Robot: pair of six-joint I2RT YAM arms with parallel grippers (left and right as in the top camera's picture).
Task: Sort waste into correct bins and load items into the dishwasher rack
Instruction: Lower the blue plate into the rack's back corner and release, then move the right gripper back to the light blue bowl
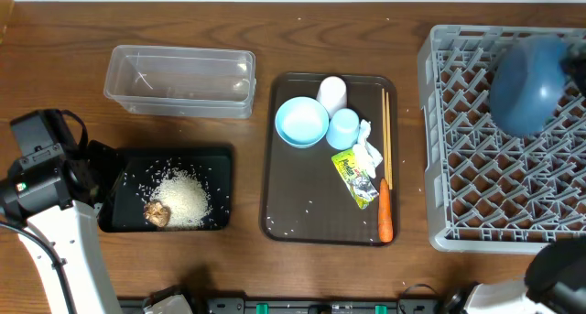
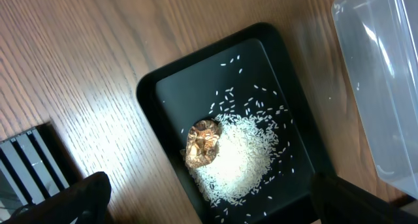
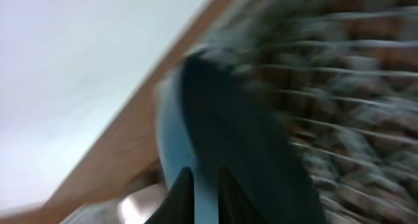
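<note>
My right gripper (image 3: 206,198) is shut on the rim of the dark-blue plate (image 3: 235,119), which is held tilted over the far part of the grey rack (image 1: 476,195); the plate (image 1: 529,83) looks blurred. My left gripper (image 2: 209,208) is open and empty above the black tray (image 2: 157,113), which holds white rice (image 2: 238,159) and the brown lump (image 2: 202,142). The clear tub (image 1: 179,80) is empty. The bowl (image 1: 301,122), light-blue cup (image 1: 343,128), white cup (image 1: 331,92), chopsticks (image 1: 386,131), tissue (image 1: 368,154), wrapper (image 1: 355,178) and carrot (image 1: 385,213) lie on the brown serving tray (image 1: 284,213).
A few rice grains lie on the serving tray's near part. The left arm's body (image 1: 41,167) stands at the table's left edge, beside the black tray (image 1: 220,158). The clear tub's corner (image 2: 385,87) shows at the right of the left wrist view.
</note>
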